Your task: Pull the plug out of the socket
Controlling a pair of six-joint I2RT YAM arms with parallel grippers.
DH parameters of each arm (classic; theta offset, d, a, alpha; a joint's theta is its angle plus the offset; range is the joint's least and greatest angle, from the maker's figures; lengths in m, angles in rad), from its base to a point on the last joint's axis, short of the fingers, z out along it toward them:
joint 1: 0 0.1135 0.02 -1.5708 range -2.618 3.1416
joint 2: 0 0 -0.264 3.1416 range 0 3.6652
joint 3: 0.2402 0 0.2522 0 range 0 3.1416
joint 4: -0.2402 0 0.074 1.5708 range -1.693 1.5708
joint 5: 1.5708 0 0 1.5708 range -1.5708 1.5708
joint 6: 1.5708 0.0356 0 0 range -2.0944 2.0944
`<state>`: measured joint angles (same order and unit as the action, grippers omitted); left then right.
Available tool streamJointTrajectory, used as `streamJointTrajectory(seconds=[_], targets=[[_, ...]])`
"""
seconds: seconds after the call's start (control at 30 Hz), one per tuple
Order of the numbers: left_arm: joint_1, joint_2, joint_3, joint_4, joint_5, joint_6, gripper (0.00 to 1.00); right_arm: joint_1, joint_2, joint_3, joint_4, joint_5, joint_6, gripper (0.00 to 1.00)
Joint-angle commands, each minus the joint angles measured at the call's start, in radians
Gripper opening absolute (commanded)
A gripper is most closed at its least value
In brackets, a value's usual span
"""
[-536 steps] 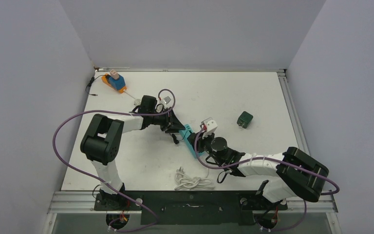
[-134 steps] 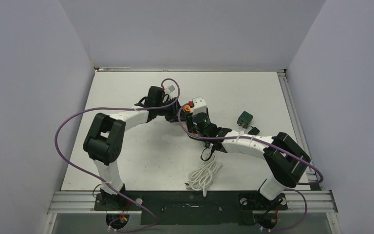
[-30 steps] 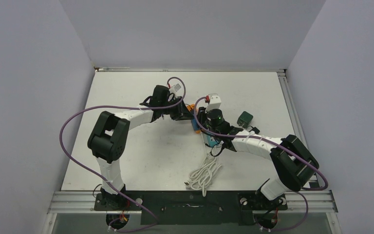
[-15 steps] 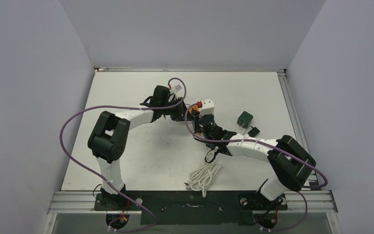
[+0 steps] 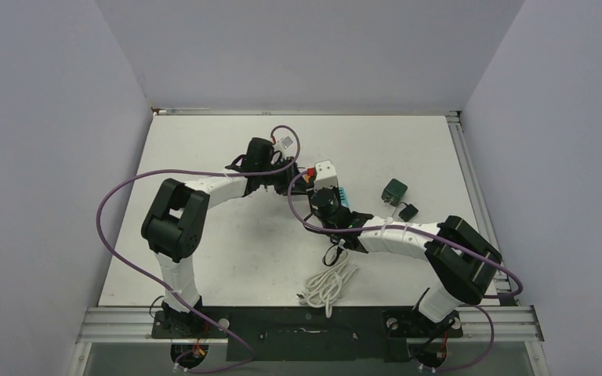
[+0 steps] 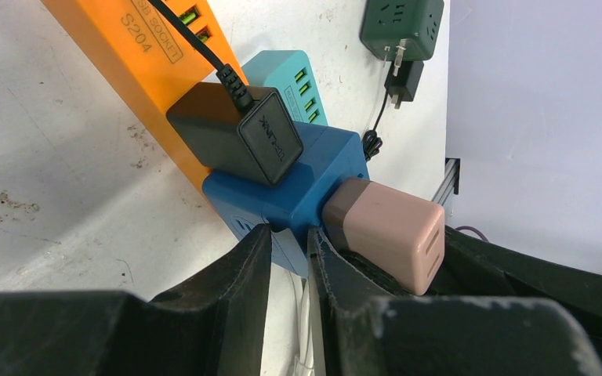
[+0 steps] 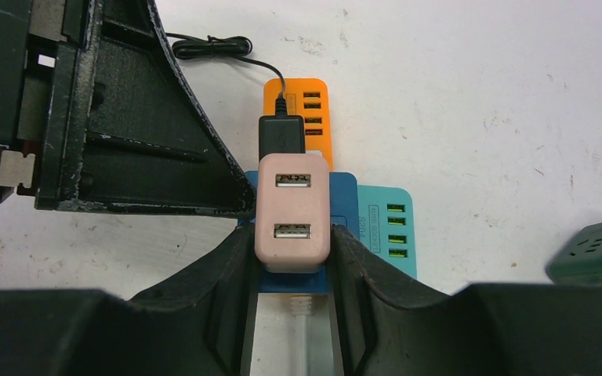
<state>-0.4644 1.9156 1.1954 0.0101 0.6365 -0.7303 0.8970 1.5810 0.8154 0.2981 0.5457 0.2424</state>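
Observation:
The plug [image 7: 292, 211], a blue cube with a pale pink top, sits on the near end of the orange socket [image 7: 311, 110]. My right gripper [image 7: 292, 235] is shut on it, one finger on each side of the pink top. In the left wrist view the plug [image 6: 313, 180] sits on the socket [image 6: 137, 59]. My left gripper [image 6: 286, 235] is almost closed at the plug's lower corner and the socket's end. Its exact hold is hidden. In the top view both grippers meet at mid-table and the right wrist covers the plug.
A black adapter [image 6: 239, 133] on a thin wire is plugged into the socket beside the plug. A teal power strip [image 7: 386, 235] lies against them. A green cube adapter [image 5: 394, 190] and a small black plug [image 5: 408, 211] lie to the right. A white cable coil [image 5: 329, 282] lies nearer me.
Over the last second my right wrist has swung left, up against the left gripper and over the plug. The left arm has stayed still.

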Motion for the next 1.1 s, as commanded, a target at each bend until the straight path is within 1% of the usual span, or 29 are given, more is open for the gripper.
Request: streamJointTrajectory(seconds=[0.0,0.17,0.3,0.4,0.87,1.07], targets=[[-0.025,0.078,-0.036,-0.152,-0.098,0.057,0.19,0.008,-0.015,0.025,0.010,-0.014,0.018,0.05],[-0.026,0.080,-0.033,-0.155,-0.098,0.060,0.19,-0.046,-0.039,0.004,0.021,-0.114,0.076,0.05],[-0.027,0.080,-0.032,-0.159,-0.100,0.062,0.19,-0.131,-0.062,-0.028,0.045,-0.246,0.144,0.05],[-0.028,0.081,-0.032,-0.159,-0.101,0.062,0.19,-0.187,-0.075,-0.055,0.063,-0.304,0.180,0.05],[-0.028,0.085,-0.030,-0.162,-0.101,0.065,0.18,-0.186,-0.081,-0.058,0.057,-0.279,0.163,0.05],[-0.028,0.085,-0.028,-0.162,-0.100,0.064,0.18,-0.147,-0.080,-0.047,0.048,-0.216,0.133,0.05]])
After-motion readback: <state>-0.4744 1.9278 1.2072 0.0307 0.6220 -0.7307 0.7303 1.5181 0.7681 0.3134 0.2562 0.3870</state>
